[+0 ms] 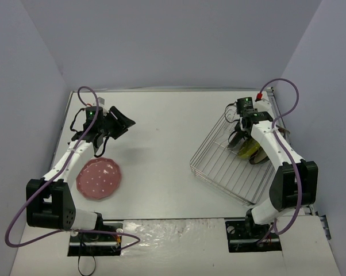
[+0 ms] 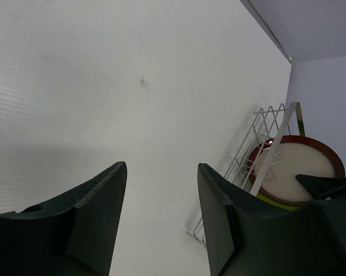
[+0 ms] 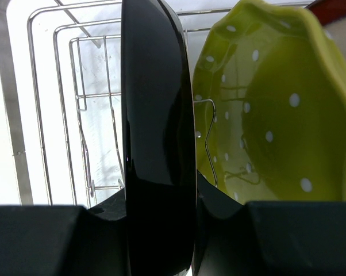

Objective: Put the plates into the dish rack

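Note:
My right gripper (image 3: pixel 161 230) is shut on a dark plate (image 3: pixel 158 132), seen edge-on and held upright among the wires of the dish rack (image 3: pixel 41 115). The yellow-green dotted plate (image 3: pixel 276 115) stands just right of it, with a dark-red rim (image 3: pixel 334 8) behind. In the top view my right gripper (image 1: pixel 237 135) is over the far part of the rack (image 1: pixel 219 167), beside the yellow-green plate (image 1: pixel 249 150). The pink plate (image 1: pixel 99 178) lies flat on the table at the left. My left gripper (image 1: pixel 120 121) is open and empty, beyond the pink plate.
The left wrist view shows my open left gripper (image 2: pixel 161 218) over bare table (image 2: pixel 104 86), with the rack's near corner (image 2: pixel 265 123) and a red-rimmed, beige-centred plate (image 2: pixel 299 169) standing in it. Walls close the table on three sides.

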{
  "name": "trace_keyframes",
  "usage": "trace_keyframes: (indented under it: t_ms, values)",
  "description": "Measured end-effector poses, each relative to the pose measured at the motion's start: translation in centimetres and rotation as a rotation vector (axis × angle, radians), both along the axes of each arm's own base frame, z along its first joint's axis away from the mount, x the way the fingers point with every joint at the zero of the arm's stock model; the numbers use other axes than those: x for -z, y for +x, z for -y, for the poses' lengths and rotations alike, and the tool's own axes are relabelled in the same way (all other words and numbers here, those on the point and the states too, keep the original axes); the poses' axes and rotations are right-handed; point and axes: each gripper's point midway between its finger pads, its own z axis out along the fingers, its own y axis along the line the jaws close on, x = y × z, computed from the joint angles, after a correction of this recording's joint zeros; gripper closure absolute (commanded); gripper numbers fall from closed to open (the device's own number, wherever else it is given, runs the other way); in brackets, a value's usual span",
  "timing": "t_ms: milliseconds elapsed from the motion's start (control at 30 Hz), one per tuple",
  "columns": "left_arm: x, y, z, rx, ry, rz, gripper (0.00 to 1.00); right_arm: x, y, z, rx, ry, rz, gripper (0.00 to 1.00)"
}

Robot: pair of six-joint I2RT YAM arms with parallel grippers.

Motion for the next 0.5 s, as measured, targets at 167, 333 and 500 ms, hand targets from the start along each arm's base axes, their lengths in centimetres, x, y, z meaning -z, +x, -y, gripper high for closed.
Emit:
trace_keyframes:
  t_ms: [167, 333, 500]
  values:
    - [0.01, 0.00, -0.01, 0.000, 0.000, 0.000, 0.52, 0.50, 0.20, -0.14, -0.001, 0.006, -0.004, 1.00]
    - [0.03, -0.01, -0.01, 0.000, 0.001, -0.001, 0.52, 0.55, 0.24, -0.14, 0.000, 0.006, -0.002, 1.00]
    - [0.08, 0.00, -0.08, -0.004, 0.003, -0.002, 0.52, 0.61, 0.25, -0.16, 0.002, 0.009, 0.002, 1.00]
